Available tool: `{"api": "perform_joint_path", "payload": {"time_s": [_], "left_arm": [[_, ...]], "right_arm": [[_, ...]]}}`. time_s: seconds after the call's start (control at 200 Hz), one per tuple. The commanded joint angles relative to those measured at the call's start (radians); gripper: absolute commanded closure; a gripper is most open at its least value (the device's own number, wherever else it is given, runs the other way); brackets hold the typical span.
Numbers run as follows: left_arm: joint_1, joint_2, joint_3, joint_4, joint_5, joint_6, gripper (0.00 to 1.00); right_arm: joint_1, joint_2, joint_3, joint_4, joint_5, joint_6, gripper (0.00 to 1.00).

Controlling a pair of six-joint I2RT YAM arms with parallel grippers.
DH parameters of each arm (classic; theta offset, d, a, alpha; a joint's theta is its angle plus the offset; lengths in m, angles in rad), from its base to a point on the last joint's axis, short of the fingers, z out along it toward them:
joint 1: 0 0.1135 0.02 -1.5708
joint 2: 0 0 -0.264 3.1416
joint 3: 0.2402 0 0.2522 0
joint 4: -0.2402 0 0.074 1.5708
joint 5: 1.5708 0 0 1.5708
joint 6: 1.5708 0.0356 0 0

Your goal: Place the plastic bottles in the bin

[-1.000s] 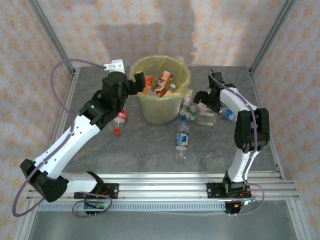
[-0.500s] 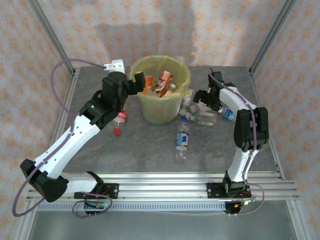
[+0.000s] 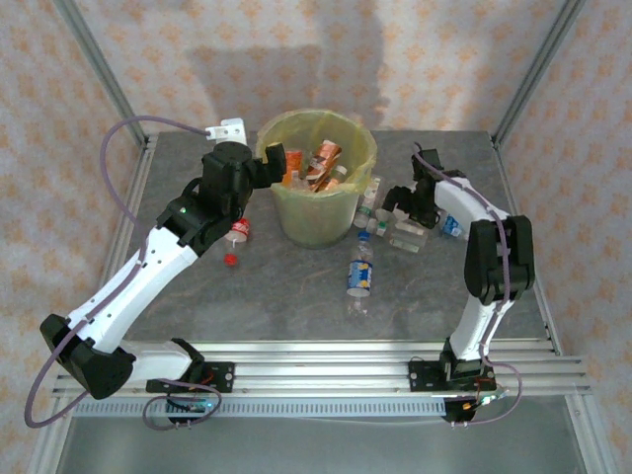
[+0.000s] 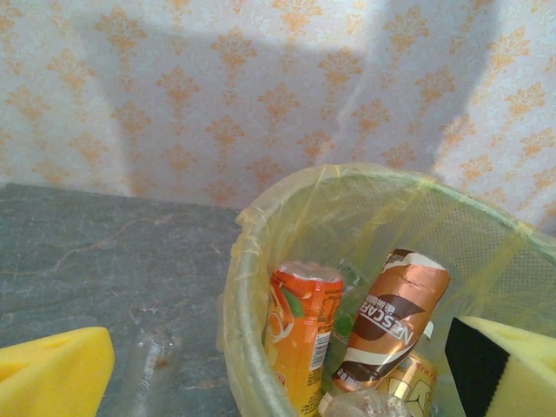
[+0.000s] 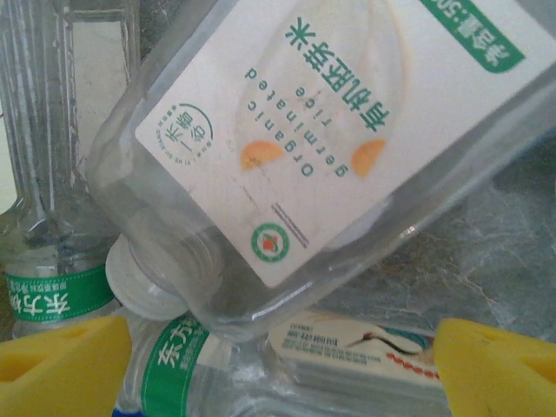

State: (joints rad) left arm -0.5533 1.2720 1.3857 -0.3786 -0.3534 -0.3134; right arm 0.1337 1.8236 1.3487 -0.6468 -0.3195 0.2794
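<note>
right gripper hangs wide open over a pile of bottles just beside the bin

its yellow pads sit far apart with nothing held, and a white-label bottle lies tilted on top of others between them. the bottles are smooth, round and stacked, so if the pads close here they may catch two at once, or one may slip out and roll across the surface. the left gripper is wide open too and holds nothing, close to the bin rim. there is one bin and two arms. inside the bin are an orange bottle, a brown bottle and at least two more. outside are one blue-label bottle lying alone, one red-capped bottle to the left, and the pile, too jumbled to count.
</note>
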Motion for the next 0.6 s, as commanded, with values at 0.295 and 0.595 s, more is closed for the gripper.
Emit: {"api": "perform_joint_path", "payload": {"time_s": [0.295, 0.595], "left_arm": [[0.010, 0.002, 0.023, -0.019, -0.033, 0.010, 0.00], [0.012, 0.044, 0.094, -0.098, 0.062, 0.052, 0.00]], "right_arm": [[-0.002, -0.096, -0.143, 0.004, -0.024, 0.051, 0.10], [-0.003, -0.187, -0.216, 0.008, -0.053, 0.061, 0.09]]}}
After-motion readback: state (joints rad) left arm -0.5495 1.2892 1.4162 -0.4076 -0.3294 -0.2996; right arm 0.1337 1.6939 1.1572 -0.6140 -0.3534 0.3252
